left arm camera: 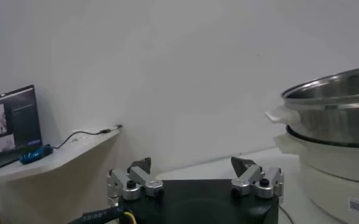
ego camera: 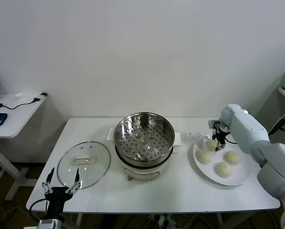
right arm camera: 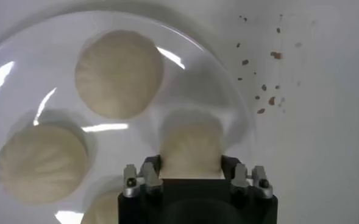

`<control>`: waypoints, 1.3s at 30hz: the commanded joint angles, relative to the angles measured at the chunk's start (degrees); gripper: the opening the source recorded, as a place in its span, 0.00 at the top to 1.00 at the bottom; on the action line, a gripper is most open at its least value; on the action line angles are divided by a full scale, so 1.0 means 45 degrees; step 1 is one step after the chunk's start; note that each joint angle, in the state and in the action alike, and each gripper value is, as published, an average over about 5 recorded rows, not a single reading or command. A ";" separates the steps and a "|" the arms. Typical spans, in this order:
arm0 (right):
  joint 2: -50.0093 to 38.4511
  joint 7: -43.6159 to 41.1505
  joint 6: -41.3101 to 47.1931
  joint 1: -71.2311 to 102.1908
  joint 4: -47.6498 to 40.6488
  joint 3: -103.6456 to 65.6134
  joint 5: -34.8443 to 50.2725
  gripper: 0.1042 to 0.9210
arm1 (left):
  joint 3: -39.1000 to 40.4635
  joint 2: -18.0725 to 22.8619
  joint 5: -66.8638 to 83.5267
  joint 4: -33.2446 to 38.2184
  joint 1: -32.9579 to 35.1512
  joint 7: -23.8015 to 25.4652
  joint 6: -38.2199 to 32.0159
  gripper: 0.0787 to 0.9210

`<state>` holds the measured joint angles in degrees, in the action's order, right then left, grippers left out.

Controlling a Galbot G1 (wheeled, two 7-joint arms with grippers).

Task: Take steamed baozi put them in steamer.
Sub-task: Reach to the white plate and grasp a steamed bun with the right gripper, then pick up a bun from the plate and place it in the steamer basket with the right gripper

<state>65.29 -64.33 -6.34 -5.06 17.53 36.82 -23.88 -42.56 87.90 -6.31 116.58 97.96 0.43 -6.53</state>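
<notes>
Four steamed baozi [ego camera: 224,169], cream-white, smooth and dome-shaped, sit on a white plate [ego camera: 241,179] just to the right of the steamer [ego camera: 144,136]. They are close together but apart, domes up. The steamer is a shiny round steel pot, lid off, its perforated tray bare, on a cream-white base.

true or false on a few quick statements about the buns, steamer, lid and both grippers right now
1. All four baozi sit on the white plate. True.
2. The steamer already holds a bun. False: its perforated tray is bare.
3. The right gripper has its fingers around a bun on the plate. True.
4. The glass lid is on the steamer. False: it lies flat on the table to the steamer's left.
5. The left gripper holds a bun. False: it is open and empty near the table's front edge.
</notes>
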 commanded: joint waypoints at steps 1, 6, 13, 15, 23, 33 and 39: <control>-0.0038 -0.0093 -0.0028 -0.0018 0.0168 -0.0056 0.0133 0.40 | -0.0022 -0.0001 -0.0010 0.0002 0.0050 0.0002 -0.0012 0.12; -0.1086 -0.0545 -0.0073 -0.0429 0.2197 0.1395 0.1465 0.42 | -0.0024 0.0012 -0.0009 0.0040 0.0118 -0.0001 -0.0029 0.12; -0.1897 -0.1239 -0.1498 -0.3537 0.5609 0.5259 0.3519 0.44 | -0.0014 0.0025 -0.0042 0.0136 0.0227 0.0002 -0.0065 0.12; -0.1531 -0.1321 -0.2313 -0.4566 0.5730 0.6054 0.3777 0.44 | -0.0016 0.0033 -0.0065 0.0176 0.0267 0.0002 -0.0088 0.12; 0.1068 -0.1405 -0.5629 -0.8055 0.6842 0.8116 0.3893 0.44 | 0.0029 -0.0037 0.0014 0.0223 0.0387 0.0069 -0.0131 0.12; 0.3371 -0.0942 -0.6789 -0.7737 0.8311 0.7933 0.3439 0.44 | 0.0137 -0.0179 -0.0247 0.0205 0.0493 0.0050 -0.0138 0.12; 0.4242 -0.0361 -0.7621 -0.6362 0.7676 0.7600 0.1710 0.44 | 0.0150 -0.0189 -0.0268 0.0256 0.0712 -0.0096 -0.0127 0.12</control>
<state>77.45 -67.66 -34.34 -35.14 50.09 69.26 -11.15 -41.84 87.09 -7.36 117.68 100.54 0.33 -7.12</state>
